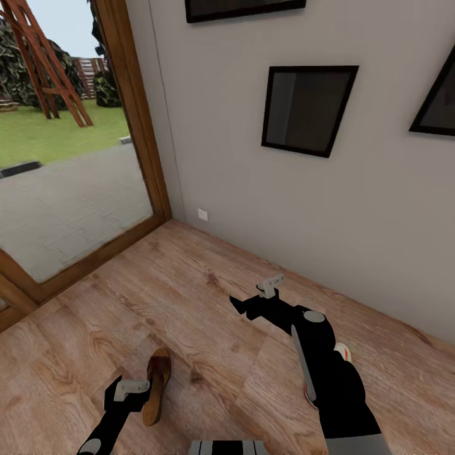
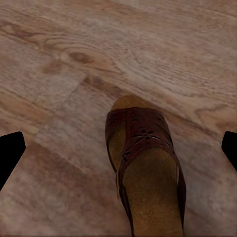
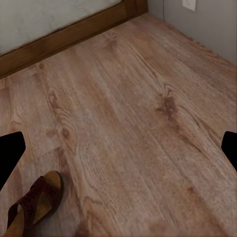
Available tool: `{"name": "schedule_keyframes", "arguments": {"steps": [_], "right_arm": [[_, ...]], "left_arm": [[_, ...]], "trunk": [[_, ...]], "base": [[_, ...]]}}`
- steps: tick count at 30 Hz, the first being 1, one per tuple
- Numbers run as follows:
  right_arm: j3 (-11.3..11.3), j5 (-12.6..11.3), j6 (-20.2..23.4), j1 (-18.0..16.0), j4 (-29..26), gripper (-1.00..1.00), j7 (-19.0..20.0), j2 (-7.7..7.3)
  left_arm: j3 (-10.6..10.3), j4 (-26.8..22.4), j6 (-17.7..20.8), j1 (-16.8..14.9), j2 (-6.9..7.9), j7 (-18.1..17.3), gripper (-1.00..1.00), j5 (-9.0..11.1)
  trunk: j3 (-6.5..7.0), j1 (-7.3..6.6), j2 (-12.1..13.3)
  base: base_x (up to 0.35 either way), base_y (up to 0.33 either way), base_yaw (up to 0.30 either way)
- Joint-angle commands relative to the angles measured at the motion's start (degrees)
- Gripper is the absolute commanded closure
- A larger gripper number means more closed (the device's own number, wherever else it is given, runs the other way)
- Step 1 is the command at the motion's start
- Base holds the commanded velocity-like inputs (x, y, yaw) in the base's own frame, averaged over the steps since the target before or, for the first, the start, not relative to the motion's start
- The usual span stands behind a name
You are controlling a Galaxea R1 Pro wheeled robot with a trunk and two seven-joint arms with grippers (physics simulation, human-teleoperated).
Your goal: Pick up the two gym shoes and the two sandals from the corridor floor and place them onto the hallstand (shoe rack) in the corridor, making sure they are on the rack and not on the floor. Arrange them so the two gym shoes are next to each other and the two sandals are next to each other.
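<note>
One brown sandal [image 1: 158, 384] lies flat on the wood-plank corridor floor [image 1: 189, 297]. My left gripper [image 1: 129, 392] hovers just beside it, open. In the left wrist view the sandal [image 2: 145, 163] lies below and between the spread fingertips [image 2: 10, 153], with no contact visible. My right gripper [image 1: 256, 294] hangs open over bare planks farther ahead; its wrist view catches the sandal [image 3: 34, 202] at a corner. A white gym shoe [image 1: 343, 349] with red and green marks peeks out from behind my right forearm, mostly hidden. The hallstand is out of view.
A glass door with a wooden frame [image 1: 142, 126] stands at the left, with a yard beyond it. A grey wall [image 1: 240, 189] with black-framed pictures [image 1: 306, 107] and a small white socket [image 1: 202, 215] runs along the far side of the floor.
</note>
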Motion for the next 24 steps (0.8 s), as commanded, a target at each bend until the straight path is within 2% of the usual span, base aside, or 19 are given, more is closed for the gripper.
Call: {"name": "schedule_keyframes", "arguments": {"steps": [1,24], "right_arm": [[-0.06,0.59,0.16,-0.03,-0.06,-1.0,0.47,0.03],[-0.14,0.59,0.18,-0.04,-0.13,-1.0,0.47,0.03]], "left_arm": [[0.49,0.03,-0.18,-0.03,-0.04,-0.39,-1.0,-0.42],[0.57,-0.06,-0.18,-0.03,-0.13,-0.48,-1.0,-0.42]], "trunk": [[-0.27,0.01,-0.03],[-7.05,0.6,-0.34]], "base": [[0.0,0.0,0.0],[0.0,0.0,-0.006]]}}
